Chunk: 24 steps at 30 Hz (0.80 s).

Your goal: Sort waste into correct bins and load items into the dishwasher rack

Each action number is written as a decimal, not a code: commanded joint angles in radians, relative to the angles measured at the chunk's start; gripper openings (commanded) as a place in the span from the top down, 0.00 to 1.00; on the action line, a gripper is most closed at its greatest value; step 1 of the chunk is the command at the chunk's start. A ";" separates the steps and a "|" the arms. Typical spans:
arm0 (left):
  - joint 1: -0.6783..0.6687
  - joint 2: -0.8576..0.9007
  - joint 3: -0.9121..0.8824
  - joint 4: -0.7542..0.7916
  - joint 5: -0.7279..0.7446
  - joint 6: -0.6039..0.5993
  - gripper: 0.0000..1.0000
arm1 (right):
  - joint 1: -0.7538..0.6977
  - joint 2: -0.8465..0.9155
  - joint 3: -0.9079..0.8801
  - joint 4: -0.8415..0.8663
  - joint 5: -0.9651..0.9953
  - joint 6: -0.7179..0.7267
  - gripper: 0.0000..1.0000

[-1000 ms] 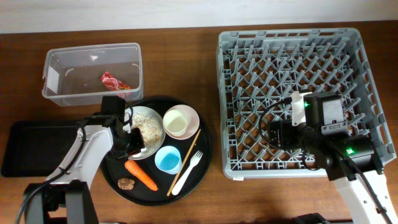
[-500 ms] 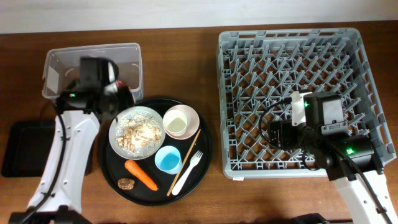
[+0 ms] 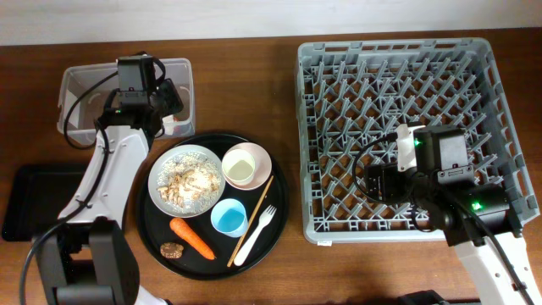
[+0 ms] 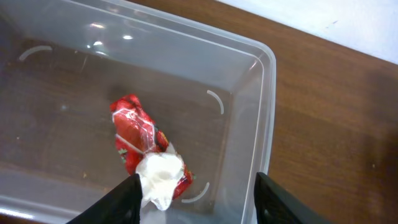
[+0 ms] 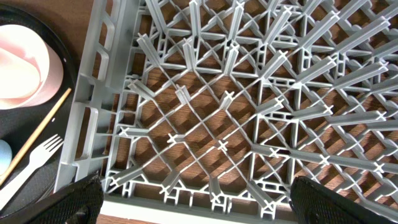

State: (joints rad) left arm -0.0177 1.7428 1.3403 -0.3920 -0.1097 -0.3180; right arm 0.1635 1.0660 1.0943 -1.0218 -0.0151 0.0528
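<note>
My left gripper [image 3: 163, 97] hangs open over the right end of the clear tub [image 3: 76, 102]. In the left wrist view its fingers [image 4: 199, 205] are spread above the crumpled red wrapper [image 4: 134, 127], and the white scrap [image 4: 160, 175] lies on the wrapper inside the tub [image 4: 249, 106]. My right gripper [image 3: 377, 182] is open and empty over the front left of the grey rack [image 3: 500, 110]; its fingers [image 5: 208, 208] hang over the rack's inner grid. The plate [image 3: 186, 180] holds rice-like scraps.
The round black tray [image 3: 279, 199] also carries the cream-pink bowl [image 3: 246, 164], light blue cup [image 3: 228, 217], carrot [image 3: 192, 238], brown lump [image 3: 173, 250], fork [image 3: 256, 230] and chopstick [image 3: 251, 220]. The flat black tray [image 3: 42, 199] lies at far left.
My left arm has swung from the plate's left edge up and back to the clear tub. The right arm has not moved.
</note>
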 commanded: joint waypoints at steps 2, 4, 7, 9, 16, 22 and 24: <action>0.001 -0.027 0.035 -0.003 0.002 0.025 0.41 | 0.006 0.001 0.019 0.000 0.012 0.008 0.01; 0.001 -0.058 0.059 -0.061 0.049 0.024 0.41 | 0.006 0.001 0.019 -0.001 0.012 0.008 0.01; -0.007 -0.109 0.067 -0.181 0.170 0.024 0.47 | 0.006 0.001 0.019 -0.001 0.012 0.008 0.01; -0.027 -0.124 0.067 -0.266 0.248 0.024 0.48 | 0.006 0.001 0.019 0.000 0.012 0.008 0.01; -0.211 -0.122 0.064 -0.565 0.280 0.024 0.48 | 0.006 0.001 0.019 -0.010 0.012 0.008 0.01; -0.314 -0.122 0.033 -0.647 0.201 0.014 0.48 | 0.006 0.001 0.019 -0.012 0.012 0.008 0.01; -0.316 -0.122 0.015 -0.645 0.161 -0.020 0.48 | 0.006 0.001 0.019 -0.014 0.012 0.008 0.01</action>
State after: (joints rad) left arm -0.3256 1.6272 1.3899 -1.0332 0.1257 -0.3069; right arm 0.1635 1.0660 1.0943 -1.0340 -0.0151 0.0528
